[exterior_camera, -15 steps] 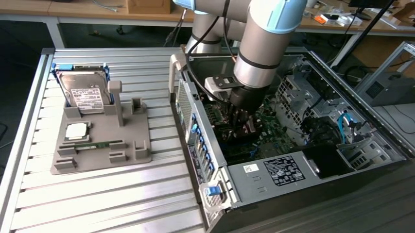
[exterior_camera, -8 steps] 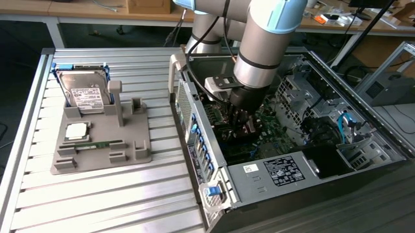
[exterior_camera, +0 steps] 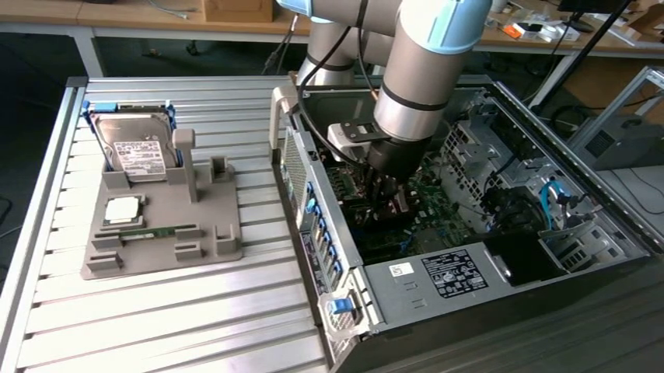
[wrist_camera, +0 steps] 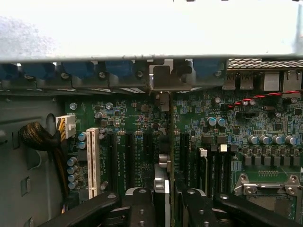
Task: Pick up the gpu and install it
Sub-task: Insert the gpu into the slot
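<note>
Ribbed metal table (exterior_camera: 155,311) — shiny silver

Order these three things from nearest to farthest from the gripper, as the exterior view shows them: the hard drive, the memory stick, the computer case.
1. computer case: the gripper is down inside it, over the motherboard.
2. memory stick: on the grey holder, toward the exterior view's left.
3. hard drive: upright at the holder's far end, farther left.

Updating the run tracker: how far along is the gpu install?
Done: pickup. The gpu is off the tray, where the hard drive and memory stick sit. In hand: the end effector grips the gpu edge-on inside the open case, over the motherboard's expansion slots. Left: seating. I can't tell whether the card's edge has entered a slot, and it is not released.
</note>
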`<action>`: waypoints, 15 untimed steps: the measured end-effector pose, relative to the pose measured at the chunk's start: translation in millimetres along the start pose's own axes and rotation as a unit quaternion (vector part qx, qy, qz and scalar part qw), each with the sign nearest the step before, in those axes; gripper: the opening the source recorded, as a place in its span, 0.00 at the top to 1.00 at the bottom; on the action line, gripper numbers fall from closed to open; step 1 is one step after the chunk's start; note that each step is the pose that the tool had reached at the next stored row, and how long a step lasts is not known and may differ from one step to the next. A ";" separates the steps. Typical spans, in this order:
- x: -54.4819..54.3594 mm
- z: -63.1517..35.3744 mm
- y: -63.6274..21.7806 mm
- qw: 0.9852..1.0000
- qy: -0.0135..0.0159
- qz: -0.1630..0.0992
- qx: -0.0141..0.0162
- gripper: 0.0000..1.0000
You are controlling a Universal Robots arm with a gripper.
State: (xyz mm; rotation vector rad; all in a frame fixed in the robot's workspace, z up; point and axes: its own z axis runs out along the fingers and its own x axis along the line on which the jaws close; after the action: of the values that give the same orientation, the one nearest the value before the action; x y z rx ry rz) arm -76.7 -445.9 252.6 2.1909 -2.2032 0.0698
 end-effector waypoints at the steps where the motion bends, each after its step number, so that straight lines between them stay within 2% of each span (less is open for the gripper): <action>1: 0.0 -0.1 0.0 1.000 0.000 0.000 0.000 0.73; 9: -0.8 -4.4 0.0 1.000 0.000 0.000 0.000 0.73; 10: -0.8 -4.5 0.1 1.000 -0.002 0.000 0.000 0.73; 13: -0.8 -4.6 0.0 1.000 -0.012 0.000 0.000 0.73; 14: -0.8 -4.7 0.0 1.000 -0.014 0.000 0.000 0.73; 15: -0.9 -4.6 0.0 1.000 -0.015 0.000 0.000 0.73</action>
State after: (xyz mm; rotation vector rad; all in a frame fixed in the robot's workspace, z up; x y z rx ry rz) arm -76.7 -444.8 257.2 2.2062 -2.2189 0.0371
